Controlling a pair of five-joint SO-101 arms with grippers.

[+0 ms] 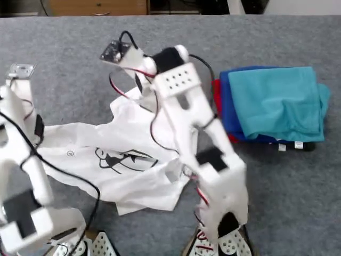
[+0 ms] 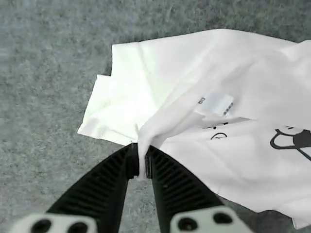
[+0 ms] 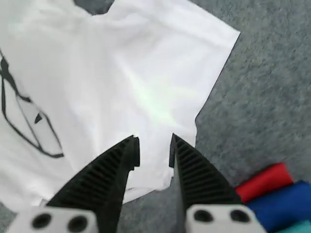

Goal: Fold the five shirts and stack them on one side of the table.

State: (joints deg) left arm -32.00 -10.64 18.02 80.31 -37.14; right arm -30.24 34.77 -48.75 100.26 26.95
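High view shows us the grey bench (image 1: 298,202), with the white printed shirt (image 1: 122,178) spread crumpled at its middle and a folded stack (image 1: 272,104) (teal over blue over red) well apart on the right. Our left hand (image 2: 141,165) pinches a raised fold of that shirt; our right hand (image 3: 154,145) hovers released above it.

My fixed high camera looks steeply down over the grey table (image 1: 298,202) from well back. Each wrist camera sits just behind its own jaws, aimed along them, close to the tabletop. All three views share the white shirt (image 1: 138,181); high and right wrist also share the folded stack (image 1: 272,106).
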